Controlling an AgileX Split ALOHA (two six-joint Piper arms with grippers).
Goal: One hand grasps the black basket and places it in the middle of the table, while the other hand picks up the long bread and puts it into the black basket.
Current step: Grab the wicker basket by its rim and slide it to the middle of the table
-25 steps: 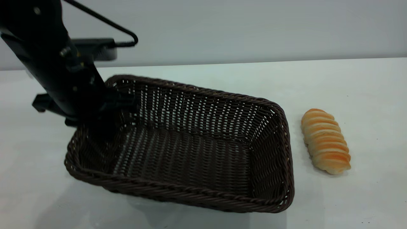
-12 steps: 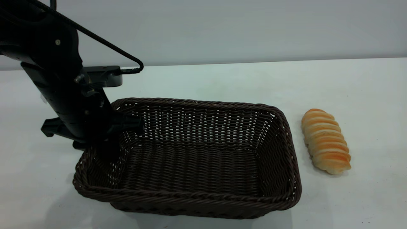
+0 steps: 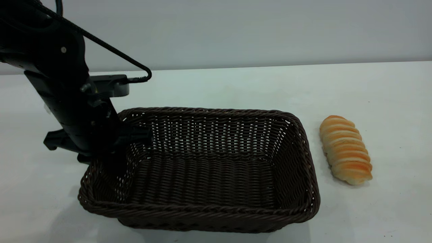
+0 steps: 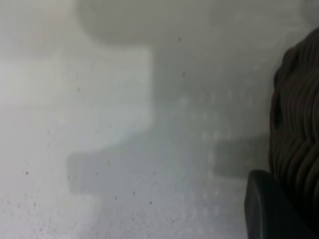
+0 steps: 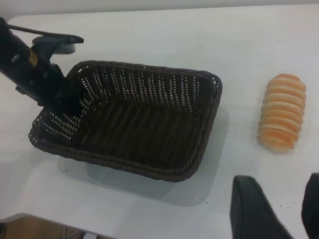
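The black basket (image 3: 209, 212) lies flat on the white table (image 3: 236, 84), its long side facing the exterior camera. My left gripper (image 3: 116, 148) is shut on the basket's left short wall, one finger inside and one outside. In the left wrist view one dark finger (image 4: 269, 211) presses against the woven rim (image 4: 296, 124). The long bread (image 3: 346, 150), golden-orange and ridged, rests on the table just right of the basket, apart from it. My right gripper (image 5: 285, 211) hovers open above bare table, near the bread (image 5: 281, 112) and the basket (image 5: 124, 162).
Bare white tabletop stretches behind the basket and to the right of the bread. A thin black cable (image 3: 111, 50) loops above the left arm. A grey wall closes off the back edge of the table.
The basket, tilted and lifted on its left side a second ago, has come down level onto the table. The left gripper sank with it. The bread has stayed put.
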